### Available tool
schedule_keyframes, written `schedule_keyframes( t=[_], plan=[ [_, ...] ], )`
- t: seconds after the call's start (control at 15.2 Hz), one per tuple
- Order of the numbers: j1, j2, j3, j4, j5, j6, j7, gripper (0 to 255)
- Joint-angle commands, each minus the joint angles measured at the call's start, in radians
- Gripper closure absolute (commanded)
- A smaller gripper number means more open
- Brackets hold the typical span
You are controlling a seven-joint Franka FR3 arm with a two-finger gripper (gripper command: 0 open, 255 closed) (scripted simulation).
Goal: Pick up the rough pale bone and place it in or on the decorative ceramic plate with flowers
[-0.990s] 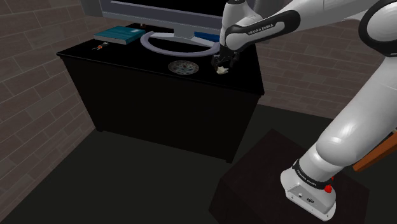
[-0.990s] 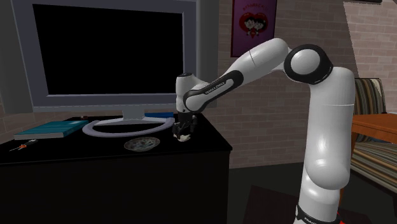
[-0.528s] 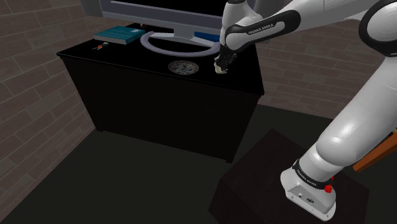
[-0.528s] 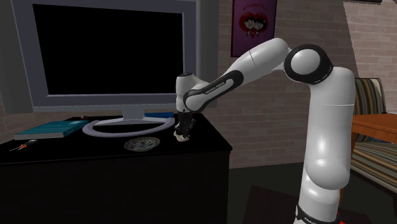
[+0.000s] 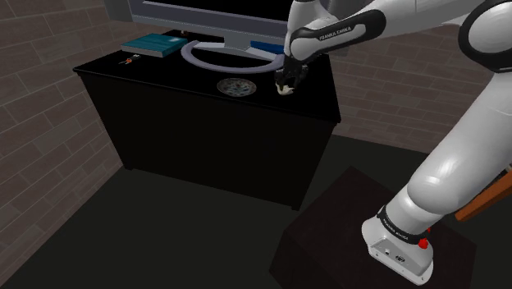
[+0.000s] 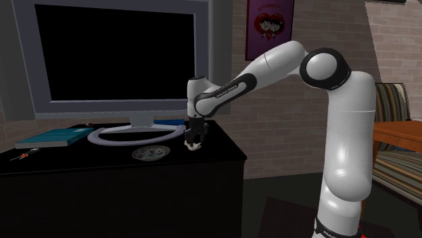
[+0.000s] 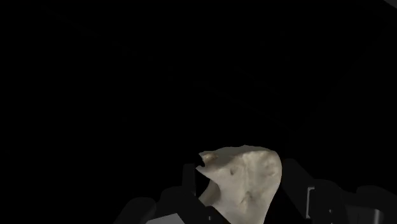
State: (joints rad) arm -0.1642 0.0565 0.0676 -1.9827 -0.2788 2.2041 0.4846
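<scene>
Black table, upper centre of the shoulder view, set against brick walls. On it: a large screen on a grey ring foot, a teal book at upper left, and a flowered plate mid-top. Poster on the wall, upper centre-right of the second exterior view.

Pale bone: pinched in the pincer, just right of the plate and low over the table; contact with the top cannot be told.

Change: a second ago the fingers stood spread around the bone; the hand is now slightly higher.

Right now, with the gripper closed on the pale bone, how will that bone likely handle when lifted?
The bone looks rigid, so it probably won't flex in the gripper. Its rough surface should resist slipping. Its irregular, notched shape might let it pivot in the grip.
</scene>
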Motion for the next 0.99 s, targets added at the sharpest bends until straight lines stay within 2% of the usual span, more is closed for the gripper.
schedule_keyframes(
  t=[0.0, 0.07, 0.53, 0.92],
  plan=[
    [-0.032, 0.056, -0.02, 0.116, 0.203, -0.072, 0.01, 0],
    [-0.058, 0.089, -0.031, 0.179, 0.309, -0.112, 0.023, 0],
    [-0.06, 0.129, -0.026, 0.138, 0.307, -0.031, 0.024, 0],
    [-0.06, 0.133, -0.026, 0.135, 0.307, -0.024, 0.025, 0]
  ],
)
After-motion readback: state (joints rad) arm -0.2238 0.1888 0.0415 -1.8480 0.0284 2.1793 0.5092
